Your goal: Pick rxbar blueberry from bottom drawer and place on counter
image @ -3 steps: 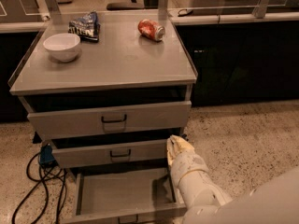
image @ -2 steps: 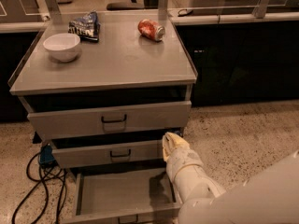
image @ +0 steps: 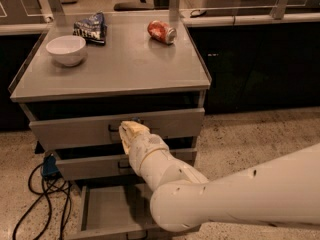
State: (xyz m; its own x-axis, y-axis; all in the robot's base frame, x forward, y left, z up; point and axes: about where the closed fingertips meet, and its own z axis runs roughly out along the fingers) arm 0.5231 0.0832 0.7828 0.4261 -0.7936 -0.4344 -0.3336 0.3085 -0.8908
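**Rxbar blueberry.** We find no small dark wrapper anywhere in view. The visible floor of the bottom drawer [image: 107,209] is bare grey metal. Its right part is hidden behind the arm [image: 240,194], so the bar may lie there or may be in the gripper; we cannot tell which.

**Drawers.** The bottom drawer stands pulled out at the foot of the cabinet, beneath the middle drawer [image: 90,166] and the top drawer [image: 75,131].

**Gripper.** The gripper [image: 131,133] hangs in front of the top drawer's panel, beside its handle and below the front edge of the counter [image: 125,69]. We cannot tell whether it is clenched empty or grasping the bar.

**Counter.** Toward the rear stand a white bowl [image: 66,49], a chip bag [image: 91,28] and a red soda can [image: 161,31] lying on its side.

**Hazards, as we judge them.**
- If the bar is held, a rise close to the cabinet could catch the gripper under the counter's rim and knock the flat, slick wrapper loose.
- A placement too far back could nudge the bowl or set the can rolling.
- If the bar is not held, a move to the counter would deliver nothing.
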